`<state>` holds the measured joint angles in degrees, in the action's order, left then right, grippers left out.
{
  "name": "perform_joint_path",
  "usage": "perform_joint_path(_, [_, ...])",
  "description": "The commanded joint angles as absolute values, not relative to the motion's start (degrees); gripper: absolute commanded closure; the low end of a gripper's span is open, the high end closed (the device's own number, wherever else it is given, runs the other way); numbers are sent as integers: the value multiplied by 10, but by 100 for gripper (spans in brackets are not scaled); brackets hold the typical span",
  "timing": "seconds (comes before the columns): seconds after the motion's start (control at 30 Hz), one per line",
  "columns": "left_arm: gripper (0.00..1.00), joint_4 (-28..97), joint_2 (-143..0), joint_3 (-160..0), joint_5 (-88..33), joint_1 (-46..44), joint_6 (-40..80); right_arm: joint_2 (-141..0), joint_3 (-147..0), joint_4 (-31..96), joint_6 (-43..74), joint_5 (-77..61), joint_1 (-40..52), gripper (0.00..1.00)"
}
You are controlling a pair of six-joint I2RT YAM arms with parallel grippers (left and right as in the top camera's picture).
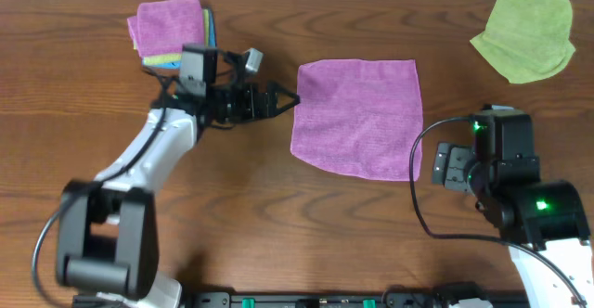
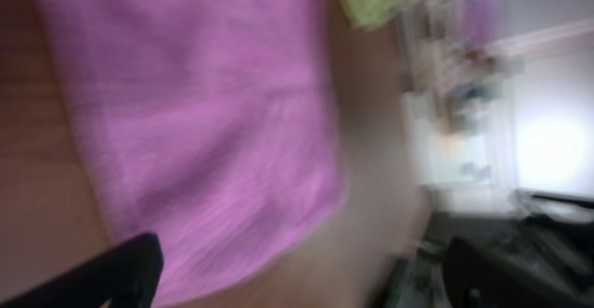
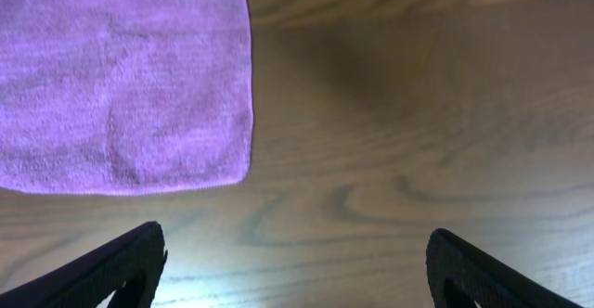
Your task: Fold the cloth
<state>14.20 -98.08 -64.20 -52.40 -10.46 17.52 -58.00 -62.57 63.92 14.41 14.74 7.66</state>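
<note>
Two open grippers flank the cloth [image 1: 357, 115], which lies flat and roughly square. The left gripper [image 1: 290, 102] sits right at its left edge by the far corner, fingers parted, and looks the nearer of the two. The right gripper [image 3: 295, 238], jaws wide, hangs just off its near right corner, apart from it. I judge that no long axis favours either fold direction. Well left of the cloth lies a folded purple cloth [image 1: 169, 25] — well right, a green cloth [image 1: 526, 34] — neither in the way.
</note>
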Motion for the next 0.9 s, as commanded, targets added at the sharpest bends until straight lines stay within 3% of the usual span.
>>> perform_joint_path(0.0, [4, 272, -945, -735, -250, -131, -11, -578, -625, 628, 119, 148, 63, 11])
perform_joint_path(0.13, [5, 391, -932, -839, -64, -181, -54, -577, -632, 628, 120, 145, 39, 13])
perform_joint_path(0.4, [4, 480, -940, -828, -25, -199, -55, -467, -609, 649, 121, 101, -23, 15])
perform_joint_path(0.63, [3, 420, -941, -763, -94, -199, -36, -442, -489, 542, 182, -48, -74, 22])
perform_joint_path(0.87, [3, 333, -949, -734, -183, -199, -36, -575, -457, 484, 182, -72, -76, 21])
